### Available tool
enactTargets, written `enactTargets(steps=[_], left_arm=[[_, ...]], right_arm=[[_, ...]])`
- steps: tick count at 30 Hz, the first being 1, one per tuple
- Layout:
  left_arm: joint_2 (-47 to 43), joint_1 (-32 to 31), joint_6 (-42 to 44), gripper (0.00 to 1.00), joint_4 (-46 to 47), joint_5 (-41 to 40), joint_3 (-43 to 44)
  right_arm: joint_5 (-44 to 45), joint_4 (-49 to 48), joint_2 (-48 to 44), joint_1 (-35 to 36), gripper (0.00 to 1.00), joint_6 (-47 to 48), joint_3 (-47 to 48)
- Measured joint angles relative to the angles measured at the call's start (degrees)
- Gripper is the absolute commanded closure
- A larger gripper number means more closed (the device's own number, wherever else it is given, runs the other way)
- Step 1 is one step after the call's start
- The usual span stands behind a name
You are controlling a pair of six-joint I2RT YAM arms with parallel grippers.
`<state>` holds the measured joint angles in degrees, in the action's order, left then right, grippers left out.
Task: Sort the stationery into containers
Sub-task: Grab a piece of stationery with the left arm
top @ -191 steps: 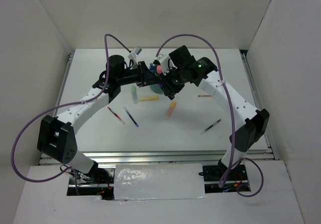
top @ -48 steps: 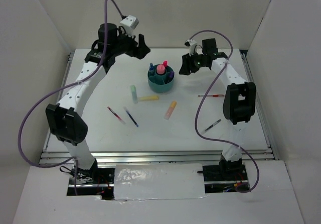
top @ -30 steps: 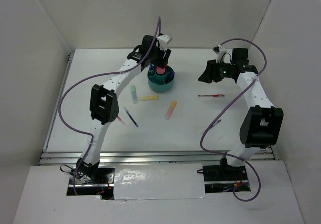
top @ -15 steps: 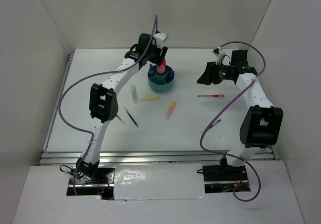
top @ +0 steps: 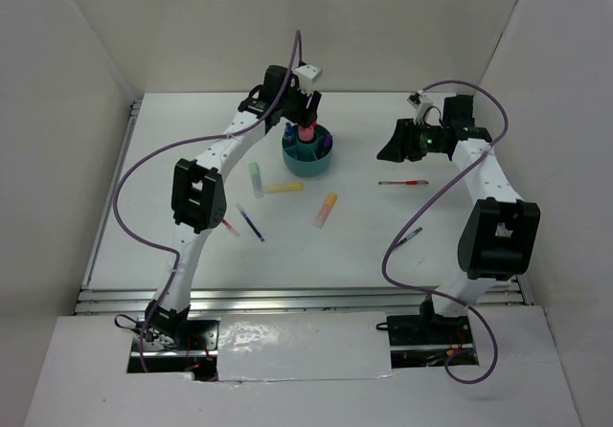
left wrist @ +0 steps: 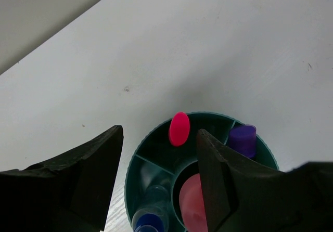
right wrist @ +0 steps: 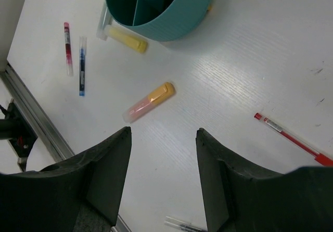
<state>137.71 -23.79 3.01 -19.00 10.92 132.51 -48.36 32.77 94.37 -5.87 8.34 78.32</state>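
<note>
Your left gripper point(left wrist: 158, 133) hangs straight over the teal organizer point(left wrist: 140, 149), jaws well apart and nothing between them. Looking down between its fingers point(left wrist: 78, 180), you can see a pink cap point(left wrist: 179, 129) standing in an outer compartment at the far side, a purple cap point(left wrist: 242, 138) just beside it to the right, and a blue-capped bottle point(left wrist: 148, 221) in a nearer compartment. Something rounded and pinkish-red point(left wrist: 191, 203) sits in the central cup; you cannot tell from here what it is.

Your right gripper point(right wrist: 164, 130) is also open and holds nothing. It sits above bare table, well apart from the organizer and to its right in the overhead view, with the red pen point(right wrist: 291, 137) lying just off its near side.

On the table, loose:
- yellow marker point(right wrist: 127, 39), near the organizer's wall on the near side
- green marker point(top: 256, 178), just left of the yellow one
- orange marker point(right wrist: 148, 102), apart from the organizer and nearer the arm bases
- blue pen point(right wrist: 81, 65) and a second red pen point(right wrist: 66, 47), side by side toward the left arm
- black pen point(top: 407, 238), on the right half, near the front
</note>
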Motion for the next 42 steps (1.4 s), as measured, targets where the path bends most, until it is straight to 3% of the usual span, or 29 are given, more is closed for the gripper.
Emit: enactTargets(steps=[17,24,33,42], left_arm=[[2.84,0.0,1.66,0.45,-2.38,1.44,3.76],[2.89,0.02,2.58,0.58,-3.74,1.51,3.98],[2.89,0.02,2.82,0.68,-5.9,1.57,4.0],[2.86,0.02,2.91,0.94,-5.86,1.55,4.0]], right_arm=[[-0.59,0.35,2.05,-0.57,0.4,-1.03,0.13],[-0.59,0.55,2.6,-0.57,0.41,-1.05,0.24],[-0.61,0.72,2.64,-0.63,0.41,-1.25,0.44],[-0.61,0.9,2.64,-1.07,0.42,-1.27,0.52]])
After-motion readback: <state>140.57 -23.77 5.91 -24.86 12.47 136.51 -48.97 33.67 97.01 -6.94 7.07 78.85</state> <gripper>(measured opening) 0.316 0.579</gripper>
